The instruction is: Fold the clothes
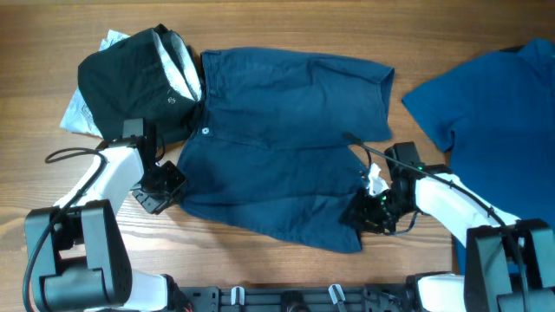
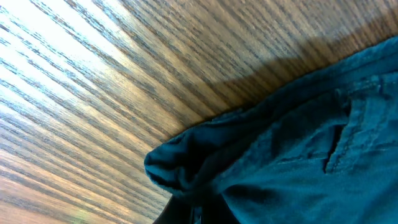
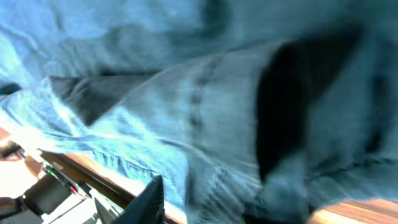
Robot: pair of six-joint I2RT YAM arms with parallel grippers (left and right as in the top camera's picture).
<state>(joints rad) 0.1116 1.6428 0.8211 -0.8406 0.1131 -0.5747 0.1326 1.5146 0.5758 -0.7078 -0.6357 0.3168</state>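
Wooden planking with a long grain makes up the counter (image 1: 260, 26), on which everything is laid. Dark teal-blue shorts (image 1: 286, 113) are spread flat across its middle, the waistband turned toward the left and the two legs running out to the right, one above the other in the overhead view. A brighter royal-blue shirt (image 1: 494, 104) is seen at the right edge, partly cut off by the frame and apart from the shorts. A black garment (image 1: 130, 74) with pale lining is heaped at the upper left, its edge touching the waistband.

The left fingers (image 1: 159, 188) are placed at the lower waistband corner. In the left wrist view that corner (image 2: 171, 168) is seen gathered into a raised bunch that runs down into the dark fingers (image 2: 183, 211); they are pressed together on the cloth, and a shadow is cast on the wood behind it. The right fingers (image 1: 368, 212) are set at the hem of the nearer leg. The right wrist view is filled with blurred blue fabric, so whether they are apart or together cannot be told. A small pale button (image 1: 205, 132) is visible on the waistband.
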